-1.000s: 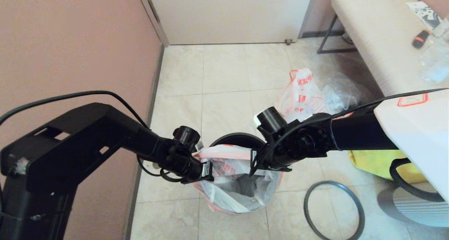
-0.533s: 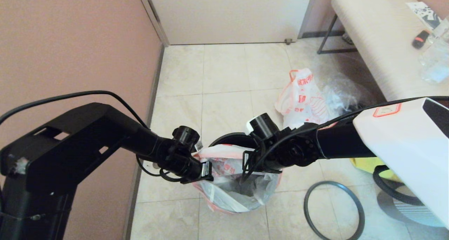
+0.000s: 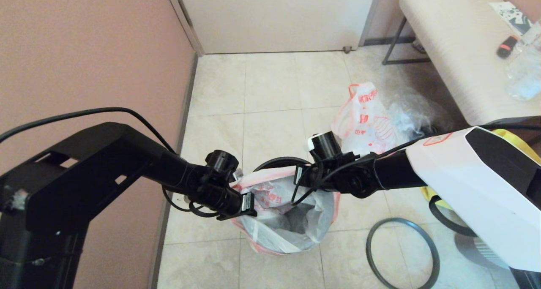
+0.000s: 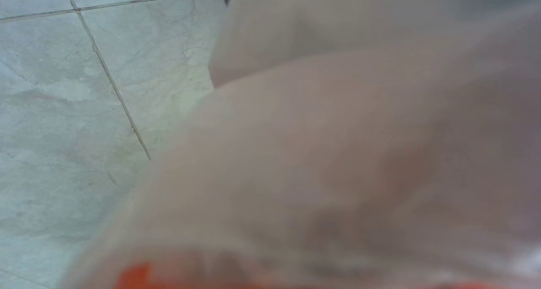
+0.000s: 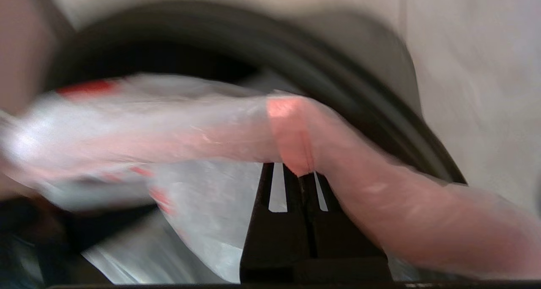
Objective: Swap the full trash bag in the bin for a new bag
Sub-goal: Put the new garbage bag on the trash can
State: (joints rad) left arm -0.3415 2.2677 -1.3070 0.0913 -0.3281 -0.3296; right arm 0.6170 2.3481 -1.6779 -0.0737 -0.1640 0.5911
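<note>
The new bag (image 3: 284,219) is white and translucent with a pink-red band and orange-red print; the bin (image 3: 279,163) is black. The full bag (image 3: 364,120) is white with orange-red print. The loose ring (image 3: 402,253) is grey on beige floor tiles (image 3: 270,86).

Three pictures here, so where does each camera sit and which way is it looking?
Head view: up on the robot's head, looking down at the tiled floor, the bin and both arms.
Left wrist view: behind the left gripper, pressed close against the new bag; no fingers show.
Right wrist view: behind the right gripper, whose shut black fingers pinch the bag's pink band over the bin's rim.
Shared: all three show the new bag.
</note>
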